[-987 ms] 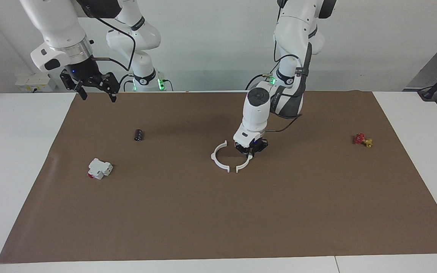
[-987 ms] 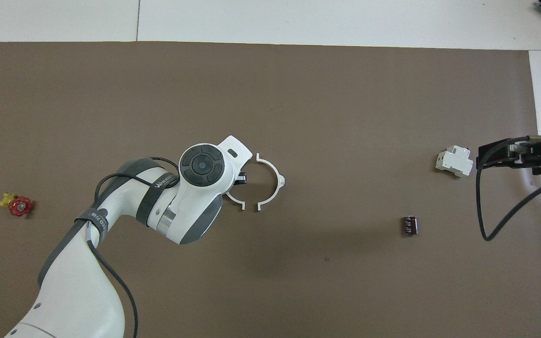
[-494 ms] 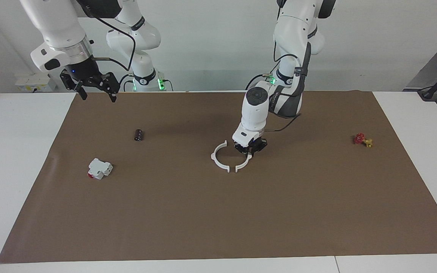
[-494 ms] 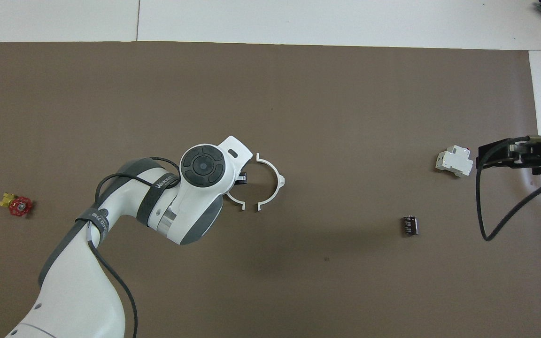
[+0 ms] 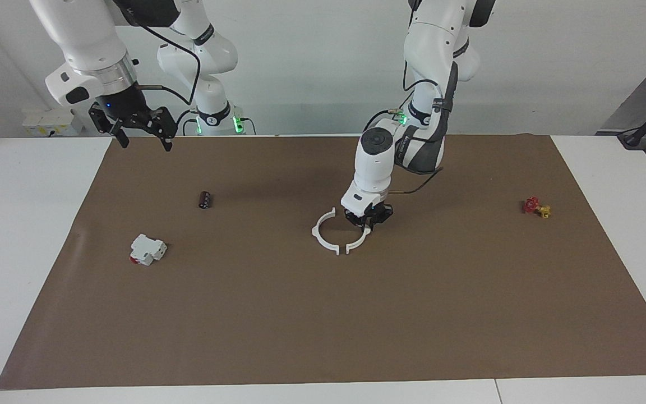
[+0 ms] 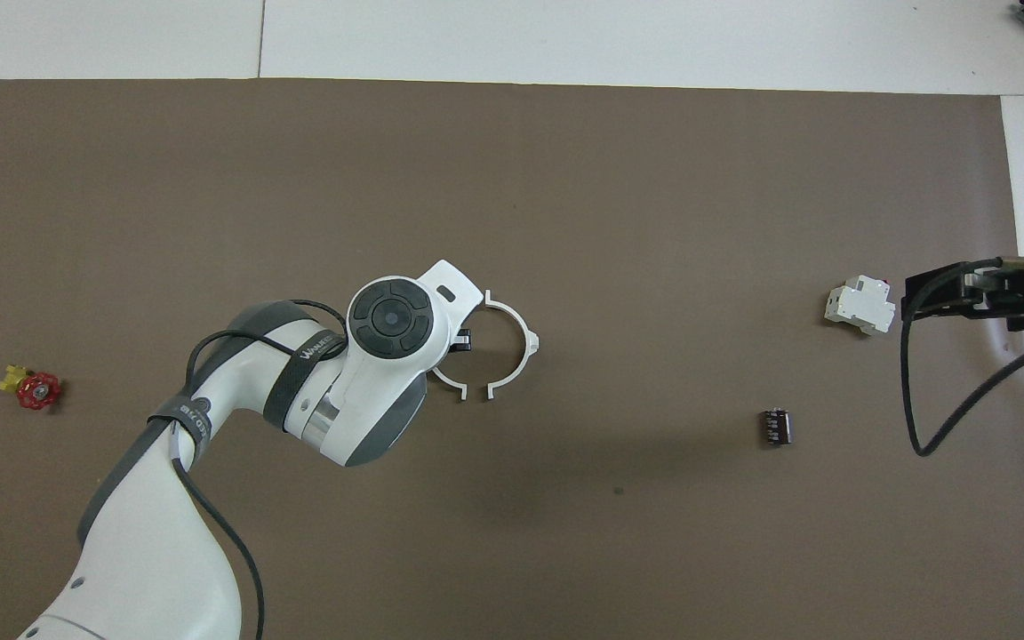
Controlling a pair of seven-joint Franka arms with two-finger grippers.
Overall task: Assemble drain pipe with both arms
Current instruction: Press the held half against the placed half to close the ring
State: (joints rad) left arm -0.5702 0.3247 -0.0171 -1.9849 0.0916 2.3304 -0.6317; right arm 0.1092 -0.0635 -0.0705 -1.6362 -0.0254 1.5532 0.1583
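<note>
The drain pipe lies as two thin white half-rings on the brown mat, facing each other with small gaps between their tabs. The free half-ring lies flat, toward the right arm's end. My left gripper is down at the mat, shut on the other half-ring. In the overhead view the left wrist hides most of that half and the gripper. My right gripper is open and empty, waiting in the air over the mat's right edge.
A blocky white part with a red end and a small black cylinder lie toward the right arm's end. A red and yellow valve lies toward the left arm's end.
My left gripper has slid its half-ring a little toward the free half-ring, narrowing the gap between the tabs. The right arm has not moved.
</note>
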